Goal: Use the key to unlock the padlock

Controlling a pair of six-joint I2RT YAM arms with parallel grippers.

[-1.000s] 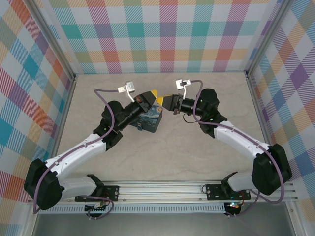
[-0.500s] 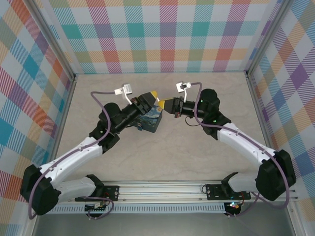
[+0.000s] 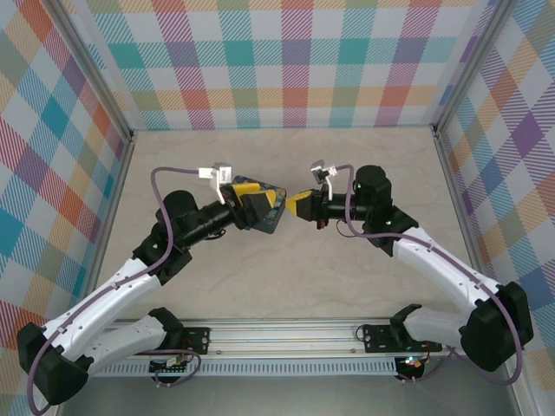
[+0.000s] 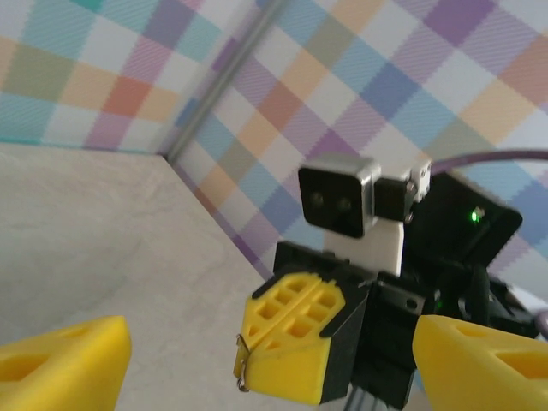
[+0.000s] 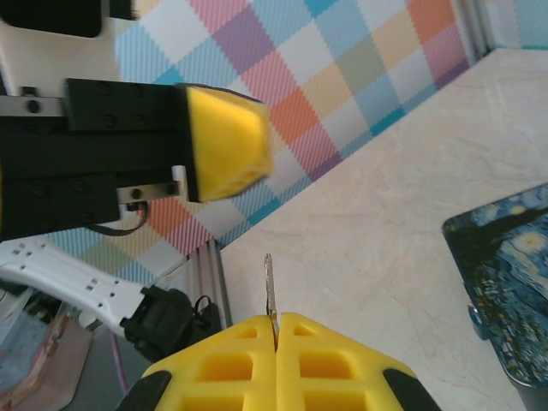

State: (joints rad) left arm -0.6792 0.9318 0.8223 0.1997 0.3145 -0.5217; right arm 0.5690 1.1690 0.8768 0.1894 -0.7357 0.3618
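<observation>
Open worktop [image 3: 381, 165] runs along the far edge, into both far corners and across the near strip in front of the arm bases. The middle is crowded. The painted box [image 5: 509, 274] lies just left of centre, with the left gripper [image 3: 256, 198] above it, jaws apart. The right gripper [image 3: 295, 205], pinching the key [image 5: 270, 291], faces them across a narrow gap. Plaid walls [image 3: 295, 69] close off three sides.

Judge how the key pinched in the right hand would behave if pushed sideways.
The key looks like thin bare metal, so probably stiff but slippery. The right hand grips only its lower end, so a sideways push would likely swivel it. It seems tiny, hence very light.
</observation>
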